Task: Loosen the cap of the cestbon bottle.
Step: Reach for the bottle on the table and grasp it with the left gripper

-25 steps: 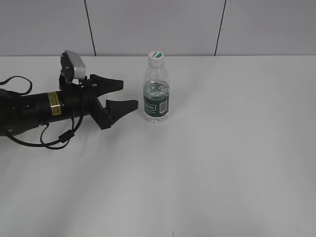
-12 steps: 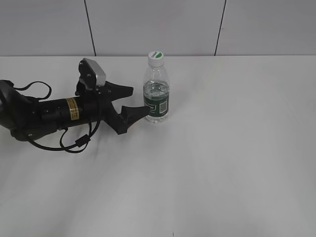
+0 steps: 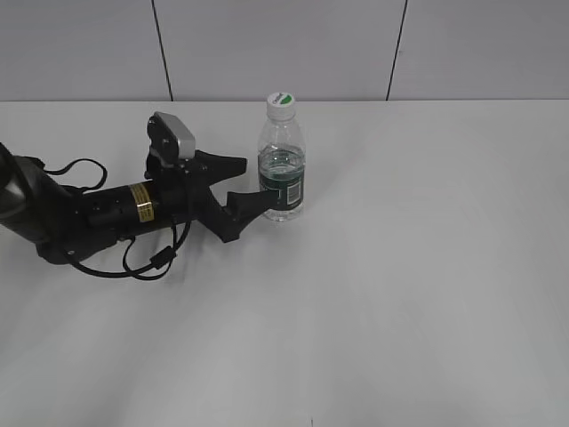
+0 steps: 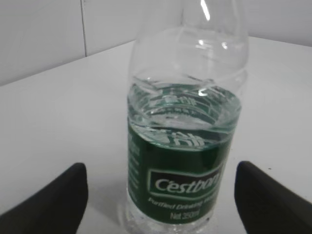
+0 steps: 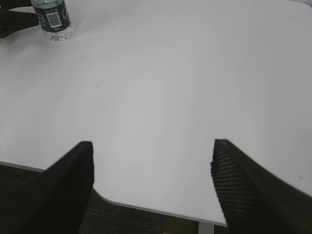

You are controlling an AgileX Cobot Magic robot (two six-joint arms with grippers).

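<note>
The cestbon bottle stands upright on the white table, clear with water and a dark green label. Its white cap with a green patch is on top. My left gripper is open, low at the bottle's left side, its fingertips reaching the label band. In the left wrist view the bottle fills the middle between my two open fingers; the cap is out of that view. My right gripper is open and empty above the table's near edge. The bottle shows far off in the right wrist view.
The white table stretches wide around the bottle, with a grey panelled wall behind. The left arm's body and cables lie low over the table at the left. The table's front edge and dark floor show under the right gripper.
My left gripper has moved right towards the bottle, from just short of it to fingertips at its label. The bottle has not moved.
</note>
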